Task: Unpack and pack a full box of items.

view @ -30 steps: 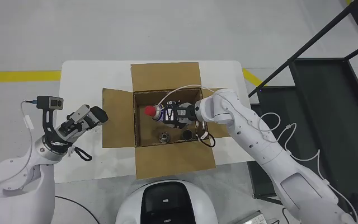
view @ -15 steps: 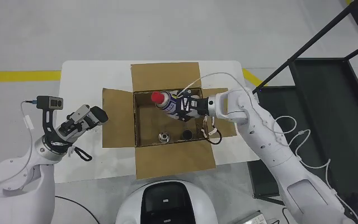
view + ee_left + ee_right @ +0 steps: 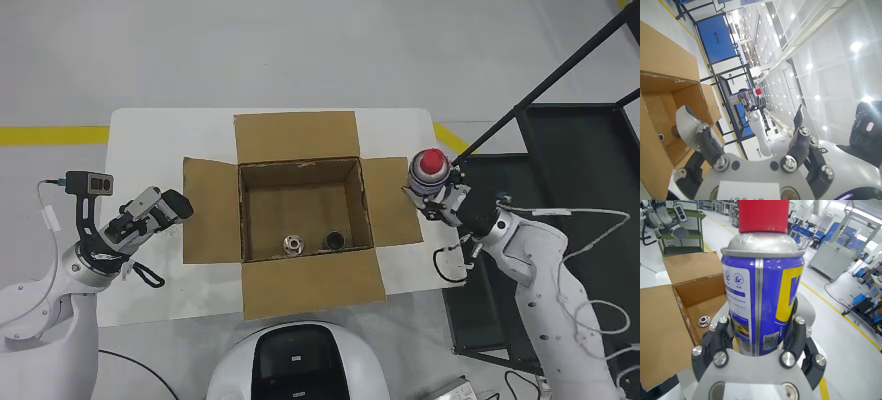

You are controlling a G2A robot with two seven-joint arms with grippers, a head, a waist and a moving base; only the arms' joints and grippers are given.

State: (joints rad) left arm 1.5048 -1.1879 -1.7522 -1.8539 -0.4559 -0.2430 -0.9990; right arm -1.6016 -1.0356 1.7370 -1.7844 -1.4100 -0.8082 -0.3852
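Right of the box [image 3: 296, 136], upright blue-yellow, red-capped spray can [image 3: 431, 166] pinched by right gripper [image 3: 762, 321]; left gripper [image 3: 740, 113] spread.

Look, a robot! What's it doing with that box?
The robot is unpacking a cardboard box. Its right gripper is shut on a red-capped spray can, held upright outside the box, near the right edge of the table. A metal flange and a dark round part lie on the box's bottom. The left gripper is open and empty, on the box's other side.
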